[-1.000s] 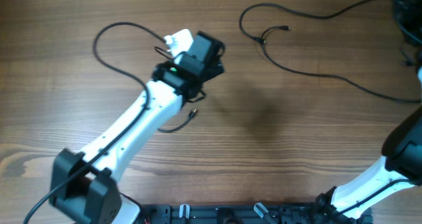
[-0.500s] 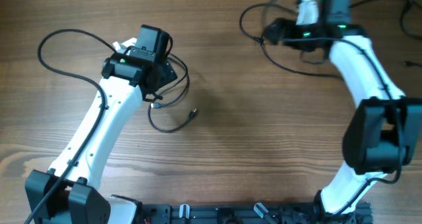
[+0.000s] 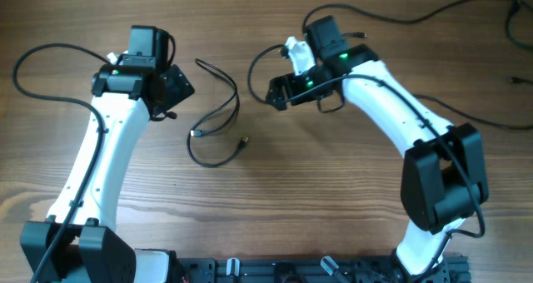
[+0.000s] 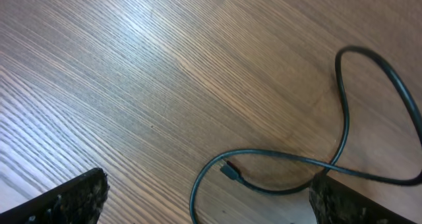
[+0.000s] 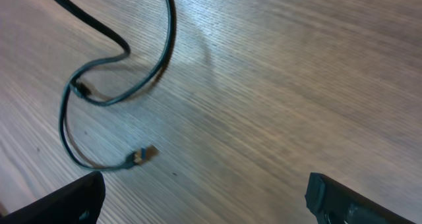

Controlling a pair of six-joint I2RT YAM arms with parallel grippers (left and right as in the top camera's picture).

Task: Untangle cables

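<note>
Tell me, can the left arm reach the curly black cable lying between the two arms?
Probably yes. The left gripper is open, and the cable lies loose on the table close by with nothing on top of it. The right gripper hovers nearby but isn't touching the cable.

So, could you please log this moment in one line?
left jaws: open, empty | right jaws: open, empty | thin black plug-ended cable: loose on wooden table, untouched

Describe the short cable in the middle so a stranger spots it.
On the wooden table, look between the left arm and right arm. The short cable curls there in an S, one end metal-tipped, unlike the long cable trailing across the far right.
</note>
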